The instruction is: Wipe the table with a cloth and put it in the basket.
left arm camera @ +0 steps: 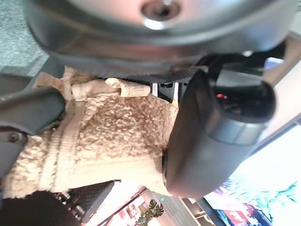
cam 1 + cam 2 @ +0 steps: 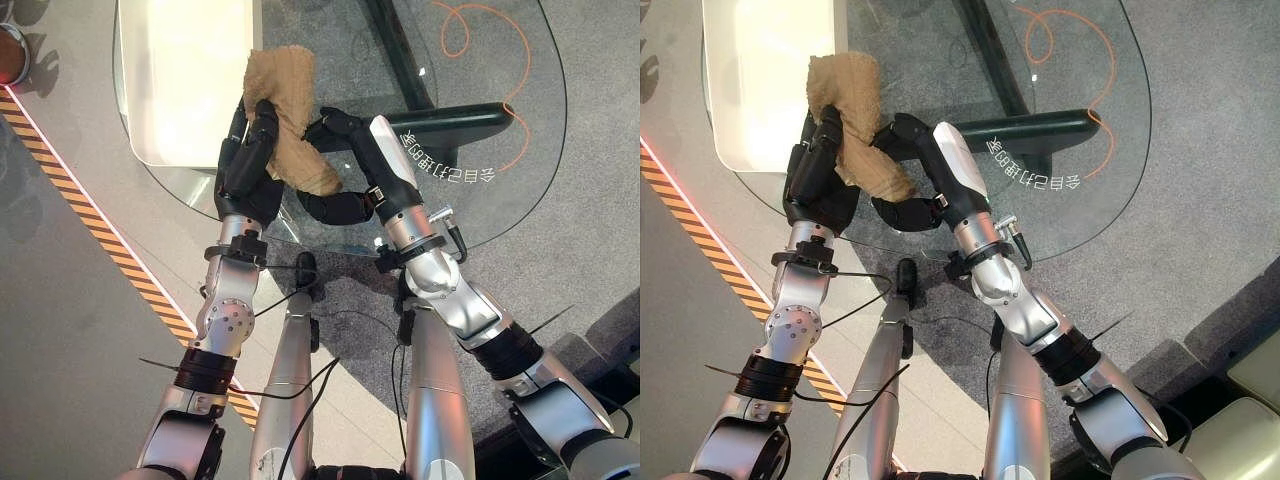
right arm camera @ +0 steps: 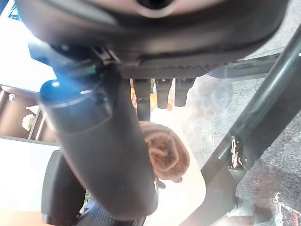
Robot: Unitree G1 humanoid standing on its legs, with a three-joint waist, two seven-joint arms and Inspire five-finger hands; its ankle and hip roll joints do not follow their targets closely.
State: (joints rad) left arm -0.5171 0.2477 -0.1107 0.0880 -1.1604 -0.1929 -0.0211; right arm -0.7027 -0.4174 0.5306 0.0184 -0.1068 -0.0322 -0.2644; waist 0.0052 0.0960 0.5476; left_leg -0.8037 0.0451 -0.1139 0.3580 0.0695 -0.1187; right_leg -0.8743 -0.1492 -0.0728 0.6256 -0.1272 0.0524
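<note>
Cloth in curled left hand

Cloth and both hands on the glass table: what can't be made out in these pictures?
- Basket: I cannot make one out among these things.
- Cloth: whether its lower end touches the glass table is hidden by the left hand and right hand in the eye views.

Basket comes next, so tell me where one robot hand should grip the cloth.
Grip the cloth at its bunched middle, from the robot's left, where the left hand already curls round it; the ends hang loose. The right hand also touches it.
</note>
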